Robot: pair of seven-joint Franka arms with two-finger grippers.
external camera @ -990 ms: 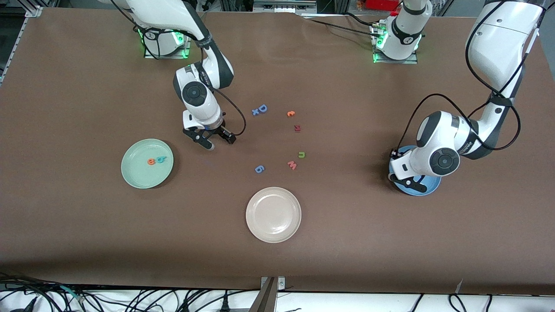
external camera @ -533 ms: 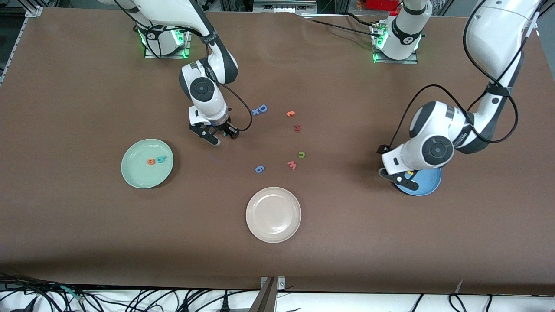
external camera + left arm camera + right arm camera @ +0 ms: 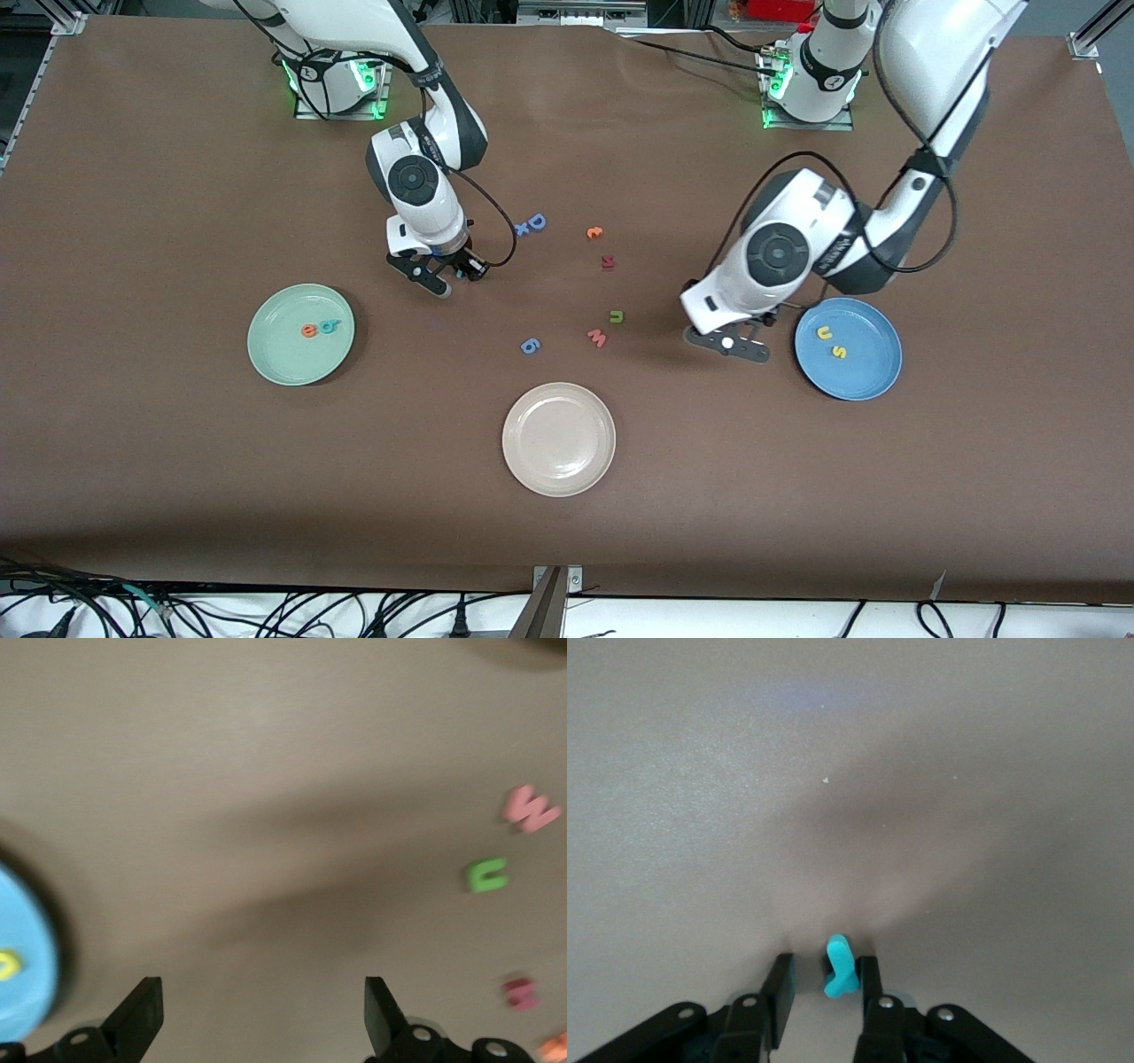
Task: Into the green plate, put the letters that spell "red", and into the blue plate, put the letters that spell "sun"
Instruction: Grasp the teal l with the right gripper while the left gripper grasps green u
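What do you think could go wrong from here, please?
1. The right end effector is closing on the thin teal r near its edge; it might slip out before reaching the green plate.
2. The left end effector is heading for the green n, and might nudge the pink w beside it.

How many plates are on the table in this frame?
3. The green plate lies toward the right arm's end, the blue plate toward the left arm's end, and a cream plate between them, nearest the front camera.
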